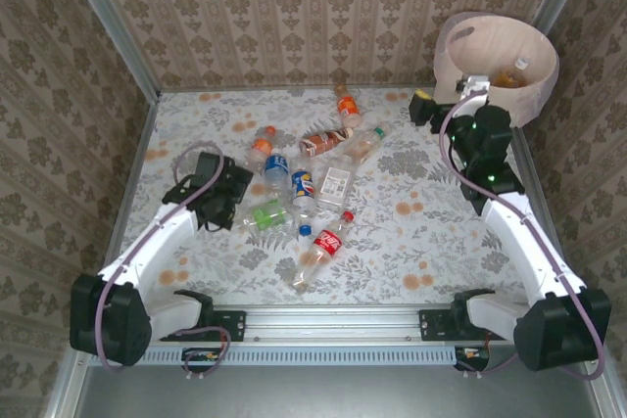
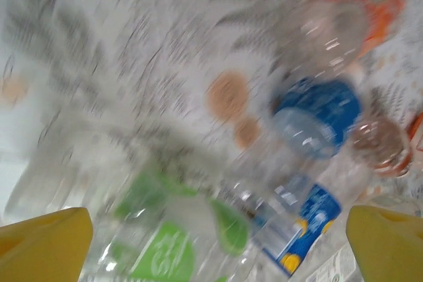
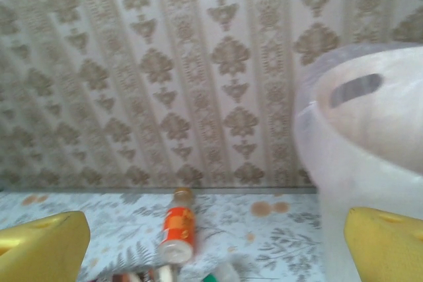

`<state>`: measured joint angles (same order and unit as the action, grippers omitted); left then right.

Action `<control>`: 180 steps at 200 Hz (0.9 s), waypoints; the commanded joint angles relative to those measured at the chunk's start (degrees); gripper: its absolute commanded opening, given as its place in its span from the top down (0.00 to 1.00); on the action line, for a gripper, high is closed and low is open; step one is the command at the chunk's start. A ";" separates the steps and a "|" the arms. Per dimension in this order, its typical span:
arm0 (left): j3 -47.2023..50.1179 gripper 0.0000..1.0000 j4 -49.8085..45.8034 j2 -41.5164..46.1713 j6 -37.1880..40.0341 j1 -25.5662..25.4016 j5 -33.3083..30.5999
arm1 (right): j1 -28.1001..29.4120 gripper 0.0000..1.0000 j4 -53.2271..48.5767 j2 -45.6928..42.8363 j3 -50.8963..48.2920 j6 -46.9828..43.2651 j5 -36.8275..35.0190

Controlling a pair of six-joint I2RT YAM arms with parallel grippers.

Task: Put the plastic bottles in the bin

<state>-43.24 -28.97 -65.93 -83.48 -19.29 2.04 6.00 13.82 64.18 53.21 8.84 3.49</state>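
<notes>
Left fingers [image 2: 46, 246] and right fingers [image 3: 43, 246] wide apart, empty; bottles [image 2: 317, 117] blurred, bin [image 3: 357, 156] cut off

Counter [image 1: 411, 232]: pale grey leaf print with orange-tan blotches. Walls [image 1: 294, 17]: beige with brown damask in stripes. Bin [image 1: 534, 95]: cream-white.

Bottles are clear plastic:
- green-label bottle [image 1: 265, 214]
- red-label bottle [image 1: 326, 240], red cap
- blue-label bottle [image 1: 277, 169]
- orange-label bottle [image 1: 347, 107]
- brown bottle [image 1: 326, 141]

Left pincer [image 2: 218, 246] and right pincer [image 3: 215, 246]: yellow fingers. Arms [image 1: 524, 242]: white, black joints.
</notes>
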 commanded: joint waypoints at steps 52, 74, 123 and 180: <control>5.17 0.00 2.77 0.91 -26.01 -5.39 6.93 | 7.31 0.00 4.88 -3.62 -7.20 -12.52 17.41; 6.29 0.00 5.26 -2.00 -30.31 -5.98 7.29 | 10.75 0.00 2.91 -4.49 -7.76 -20.00 20.23; 7.98 0.03 8.03 -4.48 -35.43 -6.51 3.57 | 17.02 0.00 -4.80 -4.26 -7.09 -28.83 21.84; 10.71 0.16 17.27 -11.58 -38.33 -4.91 2.90 | 19.78 0.00 -4.79 -2.28 -8.60 -30.59 22.10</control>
<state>-34.81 -16.78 -74.56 -117.21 -25.39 5.45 24.69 10.26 60.71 45.34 -19.44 23.92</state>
